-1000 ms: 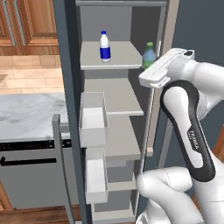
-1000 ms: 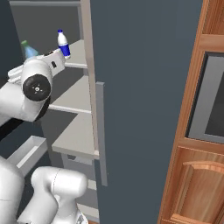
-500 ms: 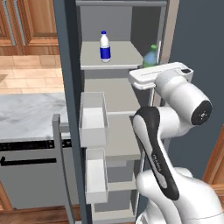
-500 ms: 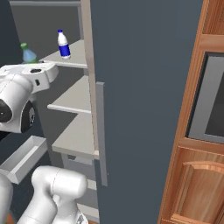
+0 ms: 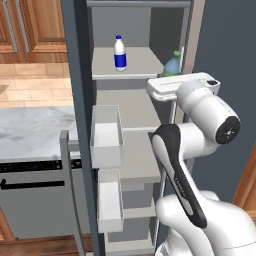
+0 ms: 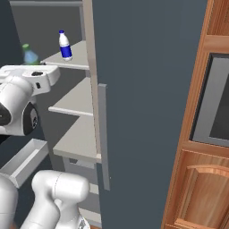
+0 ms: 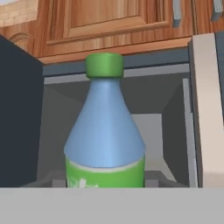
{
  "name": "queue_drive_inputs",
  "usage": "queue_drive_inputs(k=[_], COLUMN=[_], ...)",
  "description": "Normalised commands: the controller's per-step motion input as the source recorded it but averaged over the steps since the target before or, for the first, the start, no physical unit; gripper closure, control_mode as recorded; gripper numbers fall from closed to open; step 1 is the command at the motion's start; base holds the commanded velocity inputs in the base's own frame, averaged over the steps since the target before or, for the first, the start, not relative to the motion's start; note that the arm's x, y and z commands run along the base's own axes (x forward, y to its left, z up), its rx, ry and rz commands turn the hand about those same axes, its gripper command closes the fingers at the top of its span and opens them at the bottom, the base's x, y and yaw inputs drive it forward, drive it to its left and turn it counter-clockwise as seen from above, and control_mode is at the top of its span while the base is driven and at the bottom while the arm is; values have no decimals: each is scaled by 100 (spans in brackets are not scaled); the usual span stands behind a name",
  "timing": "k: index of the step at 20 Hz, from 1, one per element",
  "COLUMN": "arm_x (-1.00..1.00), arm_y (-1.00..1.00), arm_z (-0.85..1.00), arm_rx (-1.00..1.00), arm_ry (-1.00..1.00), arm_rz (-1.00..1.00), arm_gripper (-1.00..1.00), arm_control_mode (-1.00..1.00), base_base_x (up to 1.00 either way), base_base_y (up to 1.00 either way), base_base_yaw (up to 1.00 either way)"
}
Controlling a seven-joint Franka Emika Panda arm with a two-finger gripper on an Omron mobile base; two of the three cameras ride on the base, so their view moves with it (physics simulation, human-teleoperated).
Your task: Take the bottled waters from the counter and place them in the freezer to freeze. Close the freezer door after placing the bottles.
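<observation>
Between the claw's fingers, claw (image 5: pixel 172 75) pinching upright green-capped bottle (image 7: pixel 105 131), at freezer (image 5: pixel 125 65) shelf

We are looking at flat, even rendered light with no glare; soft shading is darkening the freezer (image 5: pixel 135 30) interior toward its back wall, and the pale blue bottle (image 7: pixel 105 131) is showing up close with slightly soft, low-resolution edges, while both base views are staying evenly sharp, without edge distortion

Clear plastic bottle (image 5: pixel 119 52), dark blue label: no readable text.
Pale blue plastic bottle (image 7: pixel 105 131), green label: white marks at 7 o'clock, illegible.
Elsewhere: nothing readable.
</observation>
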Motion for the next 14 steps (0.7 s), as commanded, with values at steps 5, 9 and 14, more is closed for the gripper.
queue_drive_inputs(k=[5, 9, 14], arm_x=[35, 49, 33], arm_y=[-12, 0, 4], arm_z=[0, 10, 12], arm_rx=[2, 0, 0], arm_ry=[5, 9, 7], arm_rz=[-3, -8, -6], arm_gripper=[100, 100, 100], arm_control_mode=[-100, -100, -100], base_base_x=[0, 0, 0], base_base_y=[0, 0, 0], base_base_yaw=[0, 0, 0])
